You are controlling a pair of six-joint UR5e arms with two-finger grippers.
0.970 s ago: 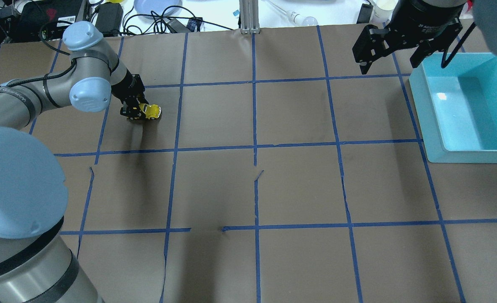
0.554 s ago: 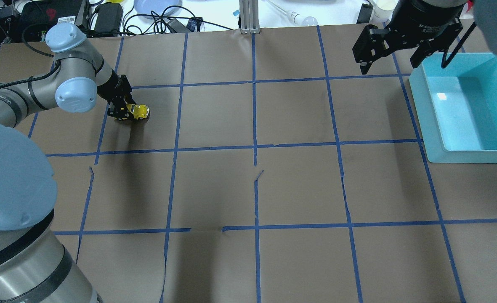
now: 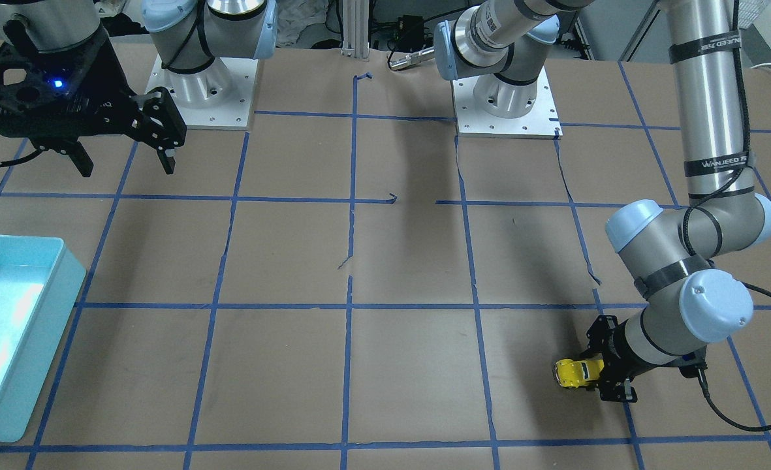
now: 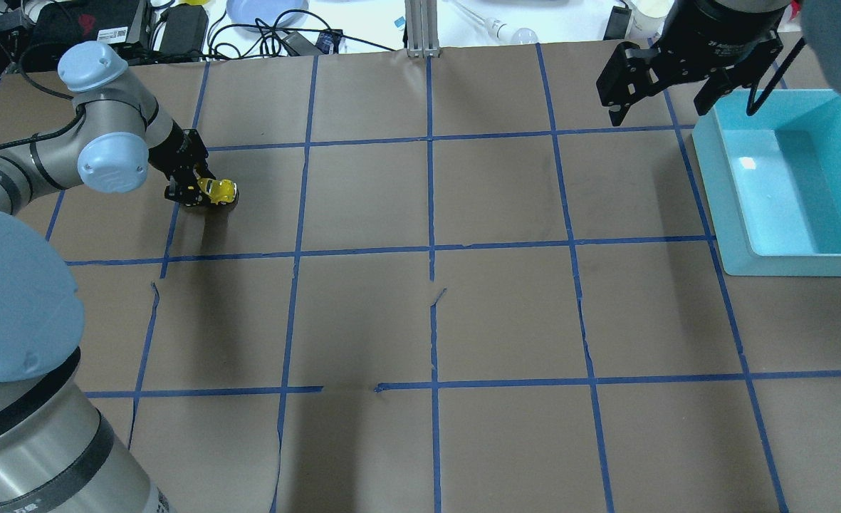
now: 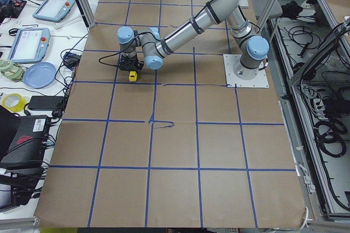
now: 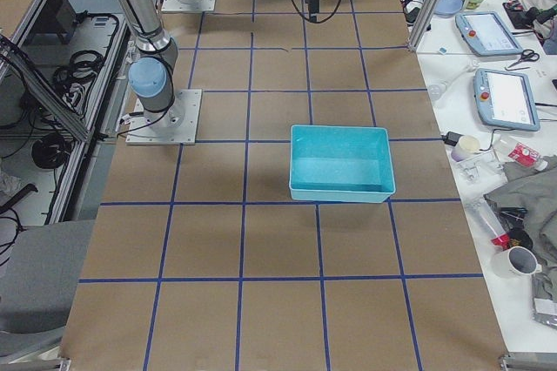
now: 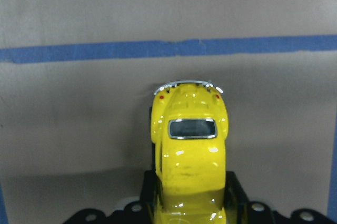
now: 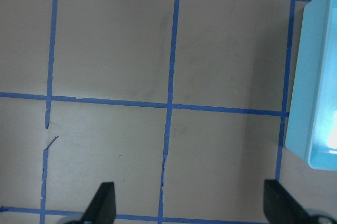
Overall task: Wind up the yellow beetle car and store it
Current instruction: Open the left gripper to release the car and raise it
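The yellow beetle car [image 4: 221,189] is small and glossy, with dark windows. It sits low at the table surface in the far-left grid square. My left gripper [image 4: 199,191] is opening around its front half, and the rear window and bumper point away from the wrist camera [image 7: 190,145]. The car also shows in the front-facing view [image 3: 573,372] with the left gripper [image 3: 597,375] beside it, and small in the left view [image 5: 132,76]. My right gripper [image 4: 659,110] is open and empty, hovering high beside the teal bin [image 4: 719,206]. Its fingers [image 8: 102,205] frame bare table.
The teal bin [image 3: 65,274] stands at the table's right end and holds nothing that I can see; its wall shows in the right wrist view [image 8: 297,103]. Blue tape lines [image 4: 431,214] grid the brown table. Cables and gear [image 4: 178,25] lie beyond the far edge.
My left arm has drawn the yellow car to the left along the table and is now opening around it. The right arm has not moved.
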